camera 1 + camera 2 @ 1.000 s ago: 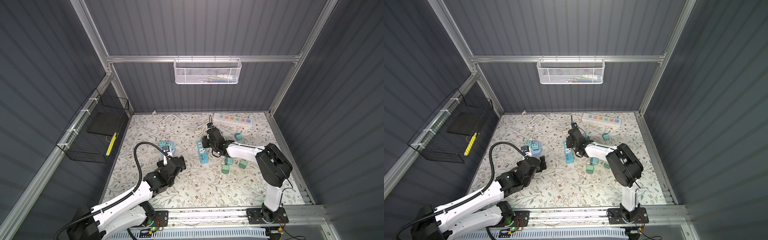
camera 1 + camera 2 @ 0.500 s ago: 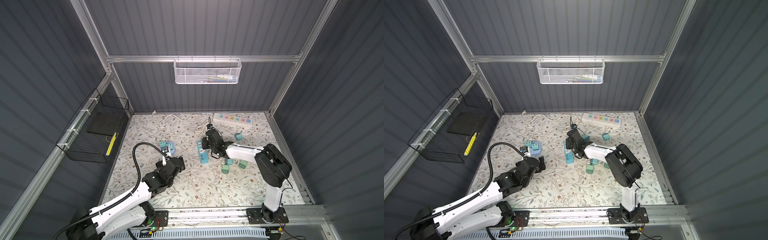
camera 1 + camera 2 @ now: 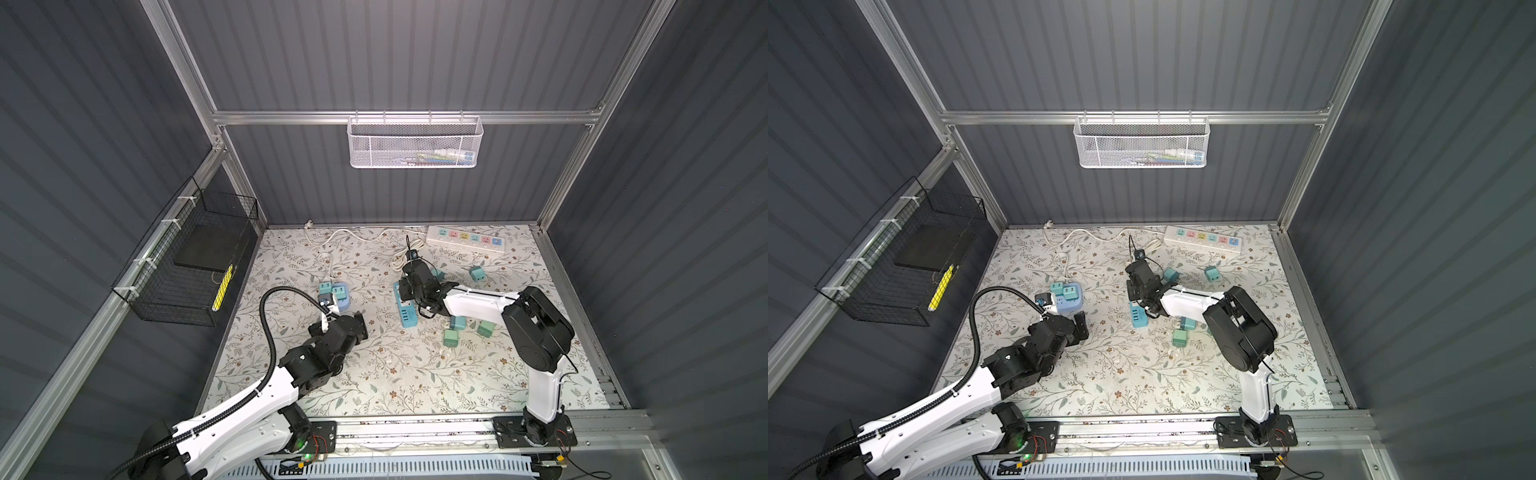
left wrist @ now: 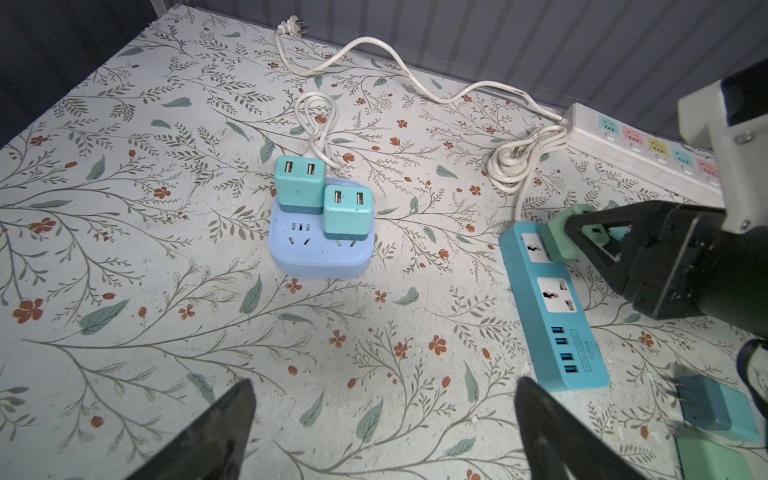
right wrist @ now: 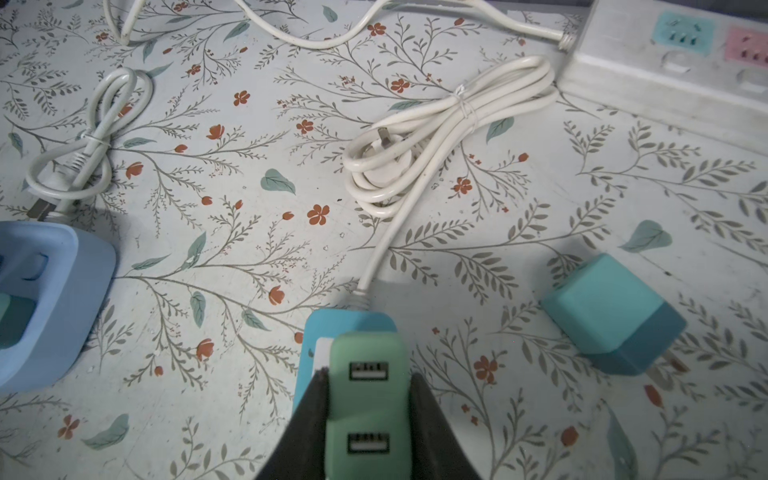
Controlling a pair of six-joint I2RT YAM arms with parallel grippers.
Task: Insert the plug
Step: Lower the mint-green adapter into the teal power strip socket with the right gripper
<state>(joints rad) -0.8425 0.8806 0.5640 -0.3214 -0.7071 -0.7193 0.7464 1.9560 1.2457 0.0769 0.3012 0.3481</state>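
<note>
My right gripper [image 5: 368, 376] is shut on a light green plug [image 5: 368, 399], a block with two USB ports facing the wrist camera. The plug [image 4: 559, 237] sits at the far socket of the blue power strip [image 4: 557, 307], tilted against its face; its prongs are hidden. In both top views the strip [image 3: 406, 309] [image 3: 1138, 318] lies mid-mat under that gripper [image 3: 409, 286]. My left gripper [image 4: 384, 386] is open and empty over bare mat, left of the strip. Beyond it stands a pale blue socket cube [image 4: 320, 245].
Two teal chargers [image 4: 299, 183] sit in the socket cube. A white multi-coloured power strip [image 3: 465, 240] lies along the back wall. A coiled white cable [image 5: 436, 137] lies beyond the blue strip. Loose teal chargers [image 3: 451, 337] [image 5: 611, 311] lie on the mat's right half. A black wire basket [image 3: 187, 266] hangs on the left wall.
The left arm has barely moved, gripper still open. The right gripper with the plug has shifted slightly left at the strip's far end.
</note>
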